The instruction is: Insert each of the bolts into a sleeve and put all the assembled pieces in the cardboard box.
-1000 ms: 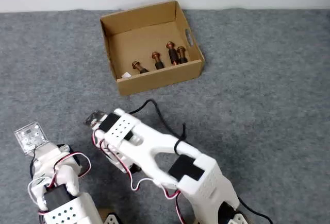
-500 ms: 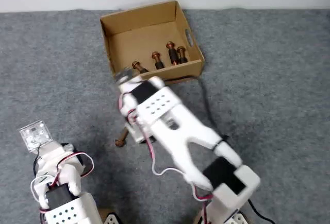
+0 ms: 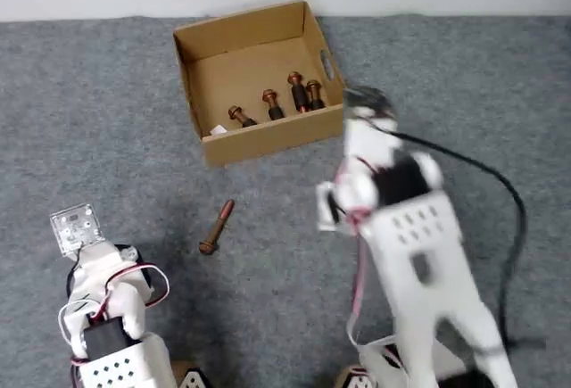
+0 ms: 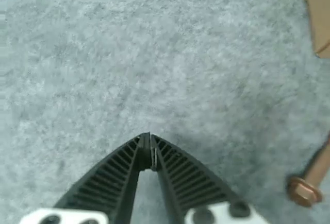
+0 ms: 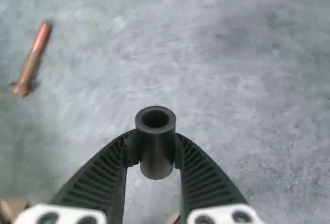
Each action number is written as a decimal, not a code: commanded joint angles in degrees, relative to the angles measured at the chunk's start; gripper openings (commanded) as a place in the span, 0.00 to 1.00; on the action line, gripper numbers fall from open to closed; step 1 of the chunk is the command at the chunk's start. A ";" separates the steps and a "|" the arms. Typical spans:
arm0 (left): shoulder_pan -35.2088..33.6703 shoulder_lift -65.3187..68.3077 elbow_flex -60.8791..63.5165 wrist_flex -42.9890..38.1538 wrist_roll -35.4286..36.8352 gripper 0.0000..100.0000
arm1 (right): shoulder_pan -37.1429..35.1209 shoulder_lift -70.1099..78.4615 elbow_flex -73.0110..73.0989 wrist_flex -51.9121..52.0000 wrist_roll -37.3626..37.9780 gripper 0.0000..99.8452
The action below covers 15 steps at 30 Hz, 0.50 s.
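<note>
**Left pincer shut on nothing, right pincer clamped on a sleeve**

The left pincer (image 4: pixel 150 142) sits low at the centre of the left wrist view, tips pressed together and empty. The loose bolt (image 4: pixel 308 182) lies at that frame's lower right edge. In the high view the same bolt (image 3: pixel 217 227) lies flat on the grey surface (image 3: pixel 107 120), left of centre and below the cardboard box (image 3: pixel 268 141). Four assembled pieces (image 3: pixel 272 104) stand in a row inside the box. The right pincer (image 5: pixel 154 144) is partly open around a black sleeve (image 5: pixel 155 126), gripping its sides.

The likely trouble is the bolt. It lies flat on a soft surface, and a pincer that opens late or comes down off-centre could roll or push it away. The sleeve is pinched only across its round wall, so a bolt pressed in off-axis might tilt it or slide it out.

The high view sets out the box, its contents and the gap to the bolt. The right arm (image 3: pixel 406 218) covers the grasp there. The right wrist view supplies the sleeve's open bore, facing the camera.
</note>
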 commanded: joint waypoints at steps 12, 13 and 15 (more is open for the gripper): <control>13.01 2.90 -18.42 9.23 -0.97 0.01 | 16.22 -47.52 37.89 -9.54 5.01 0.01; 13.10 5.01 -19.38 9.23 -1.67 0.01 | 16.84 -50.15 38.95 -9.54 6.07 0.01; 13.10 10.99 -23.16 9.41 -2.99 0.01 | 17.01 -55.16 40.97 -9.54 8.18 0.01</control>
